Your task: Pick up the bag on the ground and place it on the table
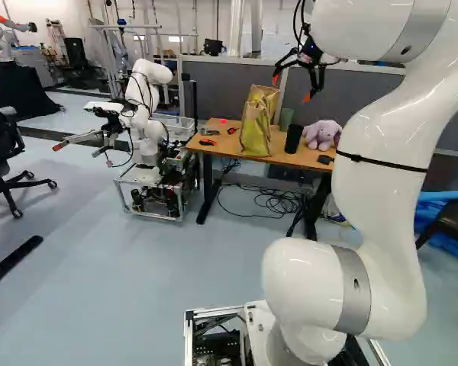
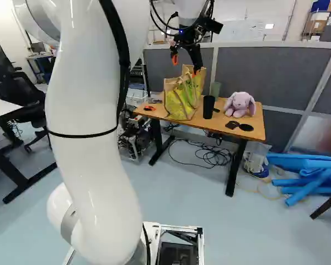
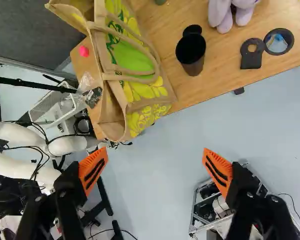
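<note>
Orange-padded black claw [image 3: 155, 154] spread apart; tan-yellow fabric bag [image 3: 140, 94], eleven o'clock, near wooden bench [image 3: 221, 60] edge, could topple if I brush it.

Arm [image 1: 382, 213]: glossy white, rounded links. Lower joint [image 1: 301, 286] has a grey metallic ring [image 1: 353, 290] around it; matching ring [image 1: 420, 34] well above that joint. Also above it: thin black strap [image 1: 389, 163], thick black cable [image 2: 123, 55]. Below it: silver base frame [image 2: 182, 227]. Gripper [image 1: 291, 88], well apart from it: black, two fingers, screws at the knuckles, orange ribbed pads [image 3: 92, 167] with black slots.
</note>
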Robot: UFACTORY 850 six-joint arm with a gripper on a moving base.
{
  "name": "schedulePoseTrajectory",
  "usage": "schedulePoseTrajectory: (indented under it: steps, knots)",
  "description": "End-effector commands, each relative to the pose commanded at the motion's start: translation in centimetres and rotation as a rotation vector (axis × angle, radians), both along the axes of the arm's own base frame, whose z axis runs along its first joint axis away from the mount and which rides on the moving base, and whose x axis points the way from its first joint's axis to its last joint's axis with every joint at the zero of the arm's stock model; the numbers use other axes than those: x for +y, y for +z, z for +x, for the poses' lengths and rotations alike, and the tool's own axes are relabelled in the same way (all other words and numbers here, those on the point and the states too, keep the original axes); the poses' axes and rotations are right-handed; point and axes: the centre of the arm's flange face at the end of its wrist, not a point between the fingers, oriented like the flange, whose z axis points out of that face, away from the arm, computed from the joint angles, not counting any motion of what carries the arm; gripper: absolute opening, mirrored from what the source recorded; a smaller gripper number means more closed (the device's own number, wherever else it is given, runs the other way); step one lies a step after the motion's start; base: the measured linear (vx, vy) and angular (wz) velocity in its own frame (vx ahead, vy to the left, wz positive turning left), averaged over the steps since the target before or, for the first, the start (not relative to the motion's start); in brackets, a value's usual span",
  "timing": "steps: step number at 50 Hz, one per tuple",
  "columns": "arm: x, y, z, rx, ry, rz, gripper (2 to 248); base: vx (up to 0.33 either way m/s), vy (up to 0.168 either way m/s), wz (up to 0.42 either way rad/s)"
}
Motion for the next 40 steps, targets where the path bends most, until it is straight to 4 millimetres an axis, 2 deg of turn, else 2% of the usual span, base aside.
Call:
schedulePoseTrajectory:
  steps: [21, 40]
  knots:
    - [0.1, -0.2, 0.0, -0.003, 0.001, -0.003, 247, 0.007, 0.000, -0.002]
    - [0.6, -1.1, 0.0, -0.018, 0.005, -0.022, 247, 0.000, 0.000, 0.000]
